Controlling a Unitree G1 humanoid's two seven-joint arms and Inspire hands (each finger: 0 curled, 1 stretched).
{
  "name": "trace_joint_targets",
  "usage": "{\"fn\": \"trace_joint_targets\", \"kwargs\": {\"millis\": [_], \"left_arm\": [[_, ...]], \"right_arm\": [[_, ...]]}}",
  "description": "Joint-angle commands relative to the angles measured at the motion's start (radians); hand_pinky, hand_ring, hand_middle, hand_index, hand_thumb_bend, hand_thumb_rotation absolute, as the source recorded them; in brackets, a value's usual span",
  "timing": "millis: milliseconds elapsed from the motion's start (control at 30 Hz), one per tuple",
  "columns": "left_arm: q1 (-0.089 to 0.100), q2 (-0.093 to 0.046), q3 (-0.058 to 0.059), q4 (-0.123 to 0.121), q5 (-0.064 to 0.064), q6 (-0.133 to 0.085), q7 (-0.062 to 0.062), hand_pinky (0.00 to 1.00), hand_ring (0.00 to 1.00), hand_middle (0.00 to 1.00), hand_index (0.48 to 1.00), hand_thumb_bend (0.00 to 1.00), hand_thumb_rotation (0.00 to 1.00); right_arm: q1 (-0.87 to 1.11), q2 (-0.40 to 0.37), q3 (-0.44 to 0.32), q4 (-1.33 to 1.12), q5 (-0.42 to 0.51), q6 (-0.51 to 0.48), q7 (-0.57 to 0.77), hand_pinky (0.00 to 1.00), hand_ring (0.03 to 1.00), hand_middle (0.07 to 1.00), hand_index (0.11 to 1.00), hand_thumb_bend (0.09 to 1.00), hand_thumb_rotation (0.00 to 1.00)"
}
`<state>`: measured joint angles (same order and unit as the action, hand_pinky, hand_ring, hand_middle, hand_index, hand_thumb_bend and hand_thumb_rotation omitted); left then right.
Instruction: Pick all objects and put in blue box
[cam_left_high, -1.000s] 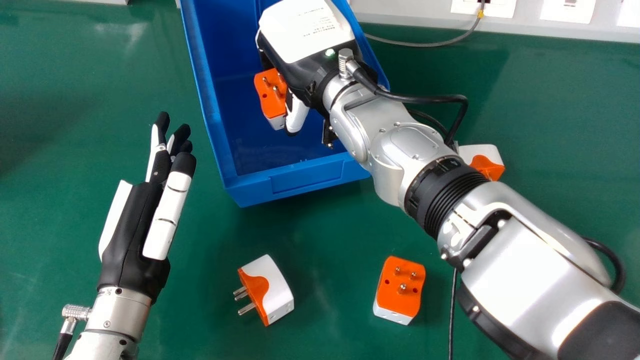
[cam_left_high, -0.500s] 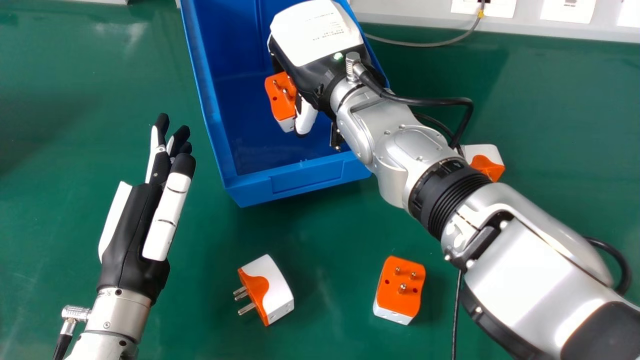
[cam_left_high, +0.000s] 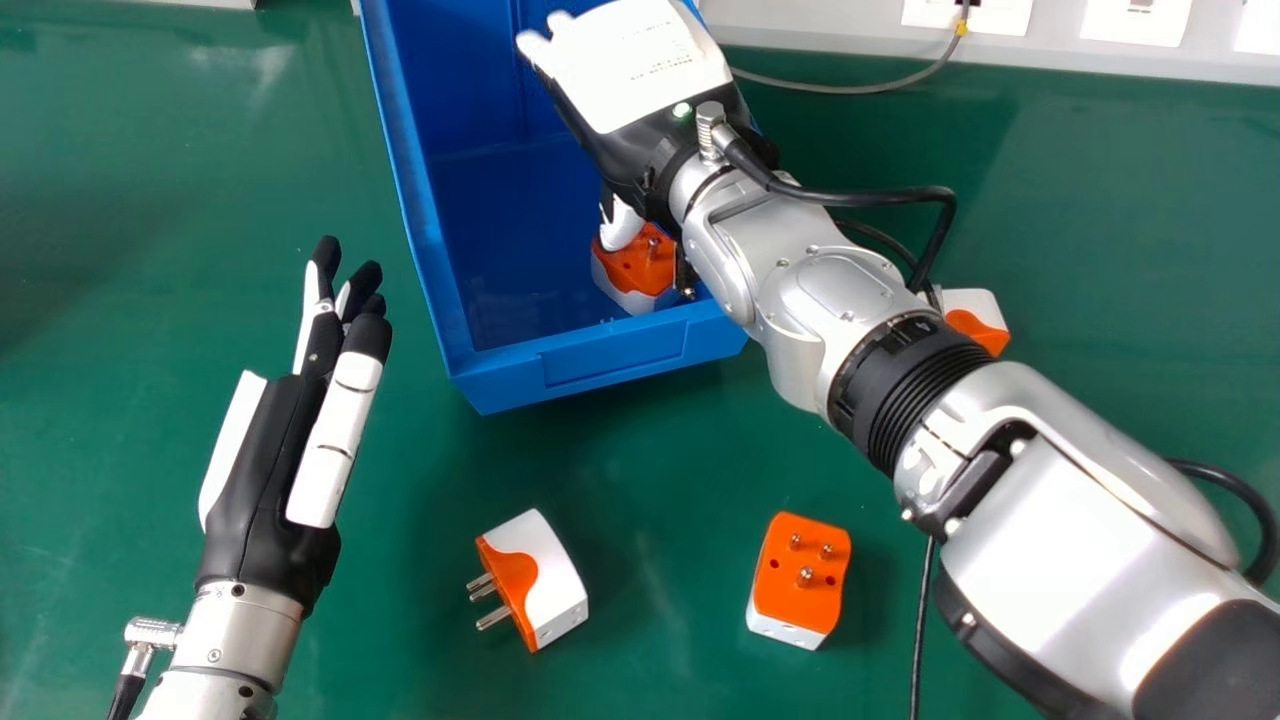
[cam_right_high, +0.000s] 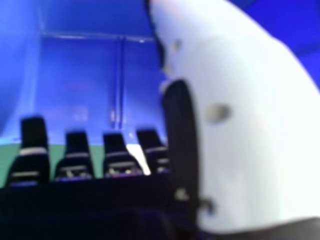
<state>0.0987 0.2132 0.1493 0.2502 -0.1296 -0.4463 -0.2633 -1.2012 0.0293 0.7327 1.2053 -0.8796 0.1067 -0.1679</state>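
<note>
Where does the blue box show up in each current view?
Head view: the blue box is at the upper middle, partly covered by the right hand.
Right hand view: the blue box shows beyond the fingers and thumb.
Shared landmark: the right hand's white thumb.

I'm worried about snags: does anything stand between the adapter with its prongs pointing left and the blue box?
Only the near wall of the blue box, over which the adapter would probably need lifting; nothing visible stands on the green table between them.
</note>
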Motion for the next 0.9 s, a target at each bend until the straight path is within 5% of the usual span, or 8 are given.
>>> {"fn": "trace_joint_targets", "kwargs": {"millis": [0, 667, 867], "left_arm": [[0.003, -0.003, -0.001, -0.027, -0.008, -0.007, -0.006, 1.0, 1.0, 1.0, 1.0, 0.64, 0.97], [-0.016, 0.008, 0.001, -0.009, 0.005, -0.002, -0.002, 1.0, 1.0, 1.0, 1.0, 0.66, 0.97], [-0.04, 0.011, 0.001, 0.01, 0.001, 0.008, -0.007, 1.0, 1.0, 1.0, 1.0, 0.64, 0.97]], "right_arm": [[-0.008, -0.013, 0.007, -0.027, -0.012, 0.009, -0.006, 0.93, 0.993, 0.994, 0.993, 0.419, 0.0], [0.124, -0.085, -0.027, -0.32, -0.003, 0.061, 0.0, 0.93, 1.0, 1.0, 1.0, 0.402, 0.0], [0.28, -0.149, -0.045, -0.633, -0.032, 0.134, 0.053, 0.91, 0.995, 1.0, 1.0, 0.543, 0.11]]}}
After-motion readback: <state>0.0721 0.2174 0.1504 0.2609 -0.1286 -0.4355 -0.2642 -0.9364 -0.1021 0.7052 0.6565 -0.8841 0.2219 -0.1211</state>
